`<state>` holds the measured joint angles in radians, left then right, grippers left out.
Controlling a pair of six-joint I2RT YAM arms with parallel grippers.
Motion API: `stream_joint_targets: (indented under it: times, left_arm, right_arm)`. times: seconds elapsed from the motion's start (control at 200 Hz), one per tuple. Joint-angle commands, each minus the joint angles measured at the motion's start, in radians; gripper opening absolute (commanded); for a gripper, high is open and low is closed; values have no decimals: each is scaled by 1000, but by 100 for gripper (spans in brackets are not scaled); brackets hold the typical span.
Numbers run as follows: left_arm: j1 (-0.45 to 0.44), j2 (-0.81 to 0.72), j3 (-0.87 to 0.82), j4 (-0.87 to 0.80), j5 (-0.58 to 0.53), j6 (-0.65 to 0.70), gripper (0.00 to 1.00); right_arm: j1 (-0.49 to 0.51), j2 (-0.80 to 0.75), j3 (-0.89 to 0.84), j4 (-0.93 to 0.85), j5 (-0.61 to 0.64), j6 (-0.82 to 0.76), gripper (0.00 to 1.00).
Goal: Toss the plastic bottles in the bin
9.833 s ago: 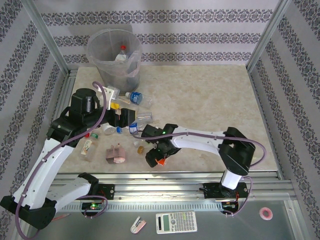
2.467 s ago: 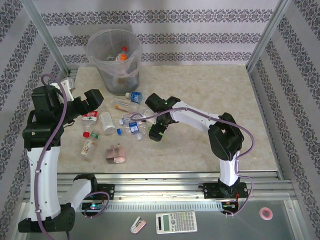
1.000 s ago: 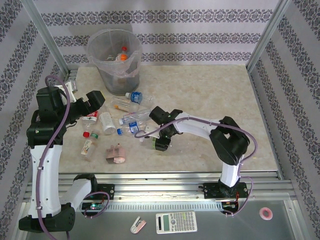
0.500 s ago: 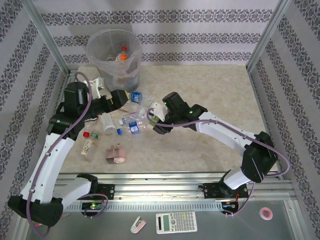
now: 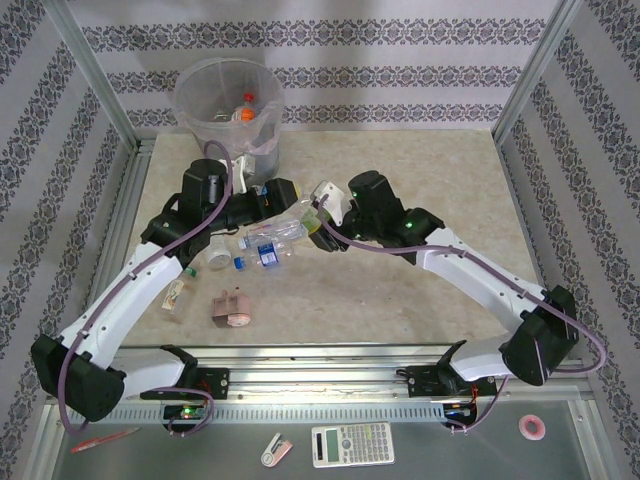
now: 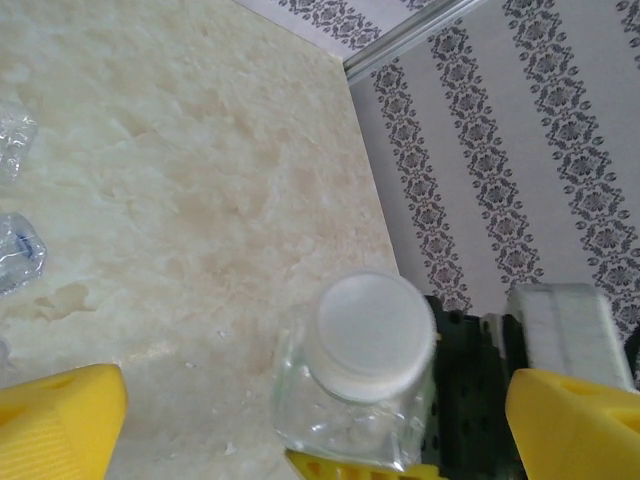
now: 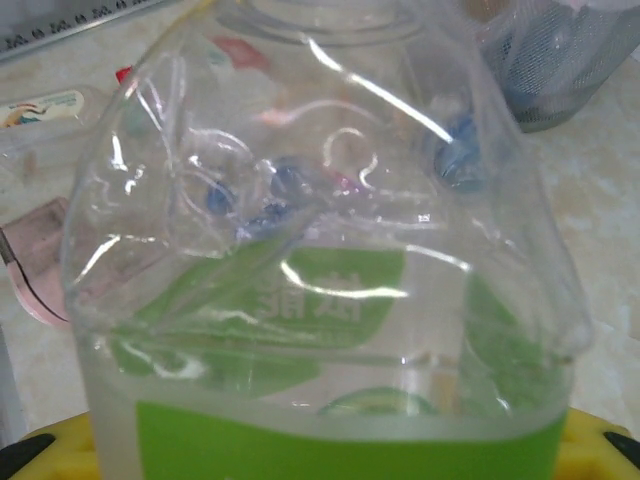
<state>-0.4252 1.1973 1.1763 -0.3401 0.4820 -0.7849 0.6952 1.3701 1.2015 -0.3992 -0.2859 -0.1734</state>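
Left gripper (image 6: 318, 420): pads spread wide. A clear white-capped bottle (image 6: 368, 345) sits between them, touching neither side pad.
Right gripper (image 5: 322, 214): pinching a crumpled green-label bottle (image 7: 330, 300) that fills the space just ahead of its pads.
Bin (image 5: 190, 105): beyond both grippers, nearer the left one, with a few bottles inside.
Loose bottles (image 5: 265, 250): on the table (image 5: 420, 170), just on the near side of the two grippers and between them.

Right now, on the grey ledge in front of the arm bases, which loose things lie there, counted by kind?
calculator: 1
pink tape roll: 1
small pink-and-white object: 1
thin red stick: 1
Total: 4
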Motion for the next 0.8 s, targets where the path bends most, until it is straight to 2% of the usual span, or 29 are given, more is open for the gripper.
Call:
stream_joint_targets:
  times: [0.0, 0.225, 0.47, 0.714, 0.799]
  left_arm:
    - [-18, 24, -13, 109, -23, -51, 94]
    - [-24, 84, 25, 158, -1, -75, 87]
    - [-36, 128, 17, 244, 43, -109, 64]
    - [-44, 141, 16, 228, 63, -109, 54]
    - [-46, 143, 15, 228, 66, -113, 46]
  right_arm:
    - [-11, -35, -21, 32, -63, 29, 49]
    - [-10, -46, -40, 42, -99, 61, 48]
    - [-10, -39, -42, 39, -94, 67, 48]
    - [-20, -19, -30, 31, -81, 79, 47]
    - [-22, -9, -21, 31, -81, 84, 47]
